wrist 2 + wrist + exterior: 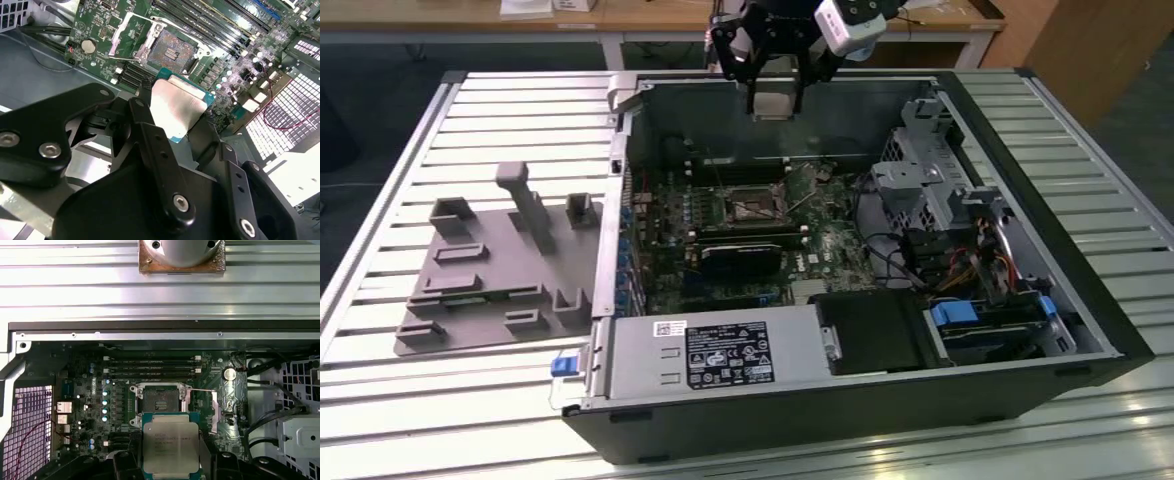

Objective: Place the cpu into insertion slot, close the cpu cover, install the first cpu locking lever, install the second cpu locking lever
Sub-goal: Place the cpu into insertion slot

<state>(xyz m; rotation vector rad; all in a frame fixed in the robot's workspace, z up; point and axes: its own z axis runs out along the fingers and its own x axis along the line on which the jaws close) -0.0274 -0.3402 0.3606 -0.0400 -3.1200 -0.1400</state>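
Note:
My gripper [771, 108] hangs above the far wall of the open computer case, shut on the cpu [771, 92]. In both wrist views the cpu [177, 106] [171, 442] shows its dull silver face between the black fingers [150, 142]. It hovers well above the green motherboard, short of the insertion slot [172, 50] [161, 402] [750, 205]. The slot lies bare, a dark square with a silvery rim. The cpu cover [126, 35] [215, 412], a thin silvery frame, stands swung open beside the slot.
The case [1067, 250] lies open on a slatted metal table. Inside are a power supply [707, 350], a drive cage [934, 185], cables and a black card [740, 262]. Long memory slots [150, 366] run beside the socket. A grey fixture tray [494, 275] sits at the exterior view's left.

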